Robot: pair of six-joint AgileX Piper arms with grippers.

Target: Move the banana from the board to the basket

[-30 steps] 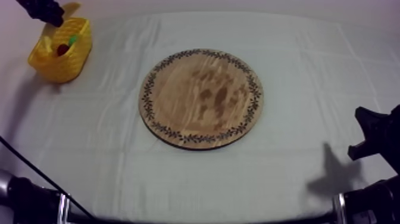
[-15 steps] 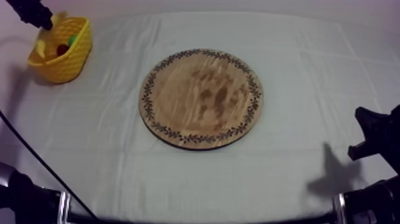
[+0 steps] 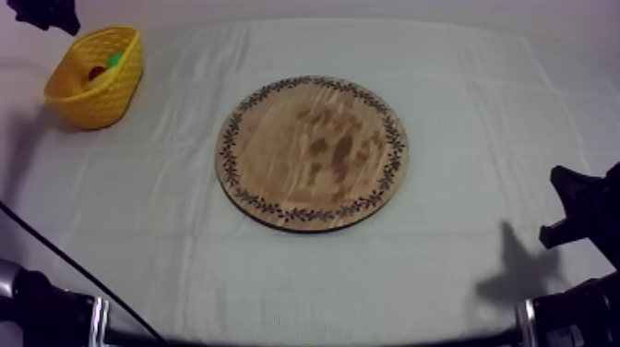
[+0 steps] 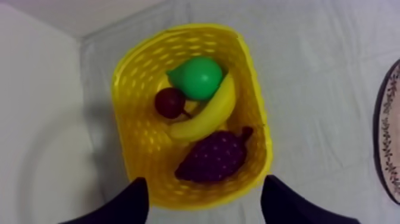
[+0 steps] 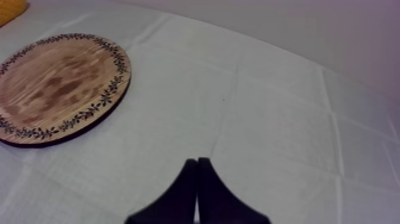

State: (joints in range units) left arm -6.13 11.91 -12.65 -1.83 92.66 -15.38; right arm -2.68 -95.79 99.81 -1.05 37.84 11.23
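The banana point(image 4: 208, 113) lies inside the yellow basket point(image 4: 134, 149), under a green pear point(image 4: 199, 76) and beside a small red fruit point(image 4: 169, 102) and a bunch of grapes point(image 4: 214, 156). My left gripper point(image 4: 202, 205) hangs above the basket's near rim, open, with nothing between its fingers. From above, the left gripper point(image 3: 46, 14) is at the far left corner, just behind the basket point(image 3: 101, 88). The round wooden board point(image 3: 312, 152) is bare. My right gripper point(image 5: 197, 173) is shut on nothing, low at the right side point(image 3: 577, 208).
The board point(image 5: 56, 86) lies mid-table, a good way off the right gripper. The board's patterned rim point(image 4: 390, 137) shows beside the basket. The basket stands close to the table's far left corner, with cloth between it and the board.
My left gripper has drawn back up and to the left, off the basket. The basket has settled slightly. The right arm has not moved.
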